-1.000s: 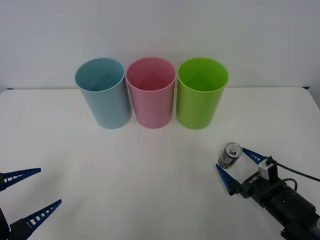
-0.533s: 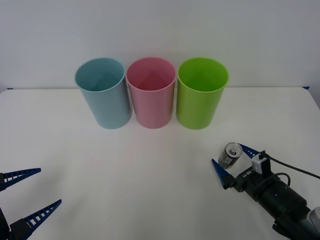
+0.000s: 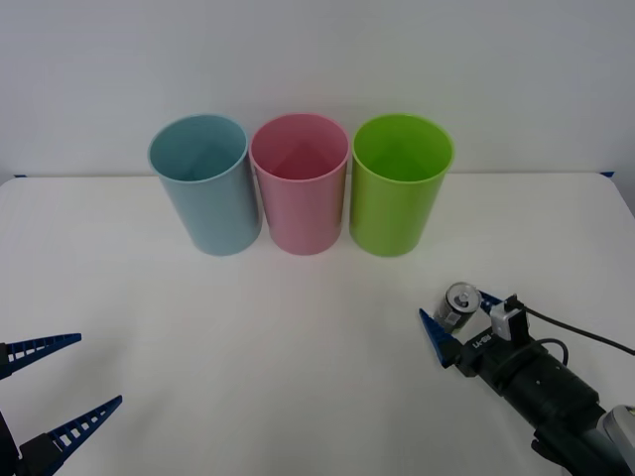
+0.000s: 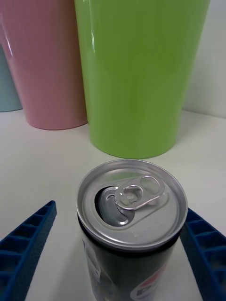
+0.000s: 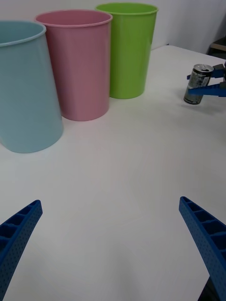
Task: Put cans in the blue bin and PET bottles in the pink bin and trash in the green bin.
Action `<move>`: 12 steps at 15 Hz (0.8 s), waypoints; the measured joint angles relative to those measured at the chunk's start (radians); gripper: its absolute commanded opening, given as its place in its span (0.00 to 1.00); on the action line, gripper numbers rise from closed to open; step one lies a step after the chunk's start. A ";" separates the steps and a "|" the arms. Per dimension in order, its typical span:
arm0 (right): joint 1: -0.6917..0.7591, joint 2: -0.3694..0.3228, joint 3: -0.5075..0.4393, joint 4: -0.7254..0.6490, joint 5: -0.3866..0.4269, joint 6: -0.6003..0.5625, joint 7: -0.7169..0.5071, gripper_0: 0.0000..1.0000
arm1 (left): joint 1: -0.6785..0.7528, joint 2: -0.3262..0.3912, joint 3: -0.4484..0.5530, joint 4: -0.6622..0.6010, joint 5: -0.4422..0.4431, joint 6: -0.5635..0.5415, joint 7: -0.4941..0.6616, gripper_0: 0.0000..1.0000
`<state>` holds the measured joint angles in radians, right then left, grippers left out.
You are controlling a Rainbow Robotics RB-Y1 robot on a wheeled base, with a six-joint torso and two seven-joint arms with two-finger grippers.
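While the can stands upright on the white table, near the table's right side and in front of the green bin, the right gripper reaches around it with its blue fingers spread, one on each side of the can's body. In the right wrist view the can sits between those fingers with its opened pull-tab top facing up; one finger stands a little apart from it, and whether the other touches it I cannot tell. Behind the can the three bins stand in a row by the back wall, sides nearly touching: the green bin closest to it, the pink bin in the middle, the blue bin farthest left. Bare tabletop lies between the can and the bins. The left gripper hovers fairly high at the table's near left corner, its fingers wide apart and holding nothing.
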<state>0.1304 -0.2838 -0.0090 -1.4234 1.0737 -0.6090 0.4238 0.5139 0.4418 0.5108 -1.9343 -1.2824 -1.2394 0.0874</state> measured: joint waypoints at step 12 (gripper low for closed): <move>-0.007 0.000 0.026 0.000 -0.024 0.006 0.021 0.00 | 0.000 0.000 0.000 0.000 0.000 0.000 0.000 1.00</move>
<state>0.1229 -0.2837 0.0167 -1.4238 1.0496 -0.6030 0.4451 0.5139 0.4418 0.5108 -1.9343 -1.2824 -1.2394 0.0874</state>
